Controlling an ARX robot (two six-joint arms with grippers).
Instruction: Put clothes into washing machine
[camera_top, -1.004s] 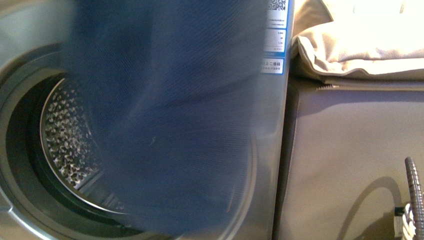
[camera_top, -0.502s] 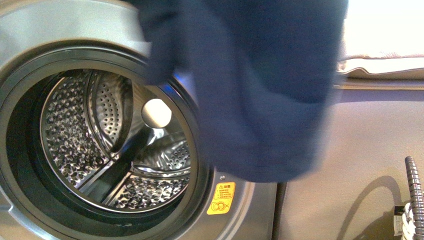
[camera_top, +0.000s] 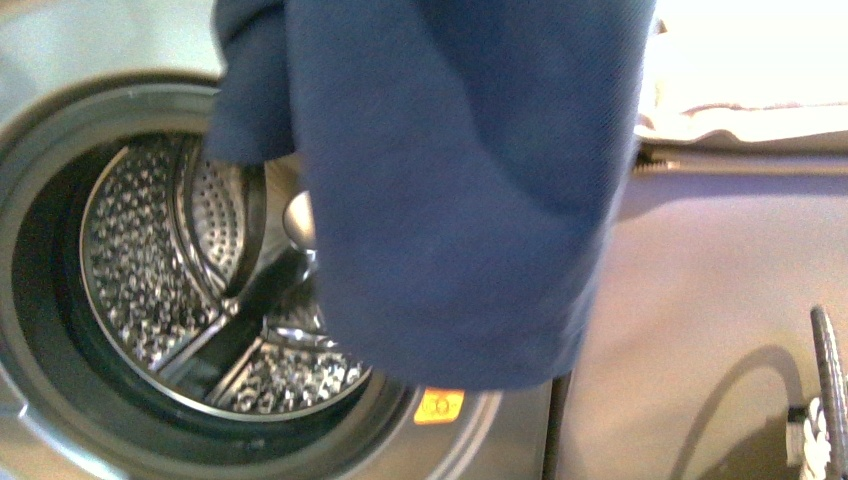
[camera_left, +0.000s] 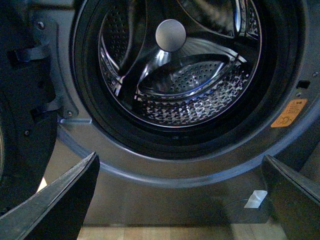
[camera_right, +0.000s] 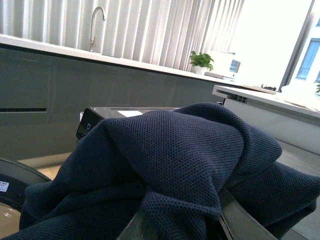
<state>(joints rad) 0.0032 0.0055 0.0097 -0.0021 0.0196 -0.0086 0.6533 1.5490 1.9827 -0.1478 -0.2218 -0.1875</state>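
Dark navy-blue knit garment (camera_top: 450, 200) hangs top-centre of the front frame, pinched in the right gripper (camera_right: 182, 222), in front of the bare perforated steel drum (camera_top: 140, 260) of the silver-grey front-loader washing machine (camera_top: 60, 55), left gripper (camera_left: 175, 200) gapes wide.

Pale beige folded fabric (camera_top: 740, 110) lies on top of a grey-brown sofa (camera_top: 700, 300). Low against the sofa's front stands the wrapped handle of a white woven basket (camera_top: 828, 380), which throws a curved shadow across the panel. In the right wrist view, a curved tap (camera_right: 97, 22) rises from a long pale counter (camera_right: 60, 50) in front of vertical blinds (camera_right: 150, 30). A small potted plant (camera_right: 201, 60) sits further along the counter, near a bright window (camera_right: 305, 55).
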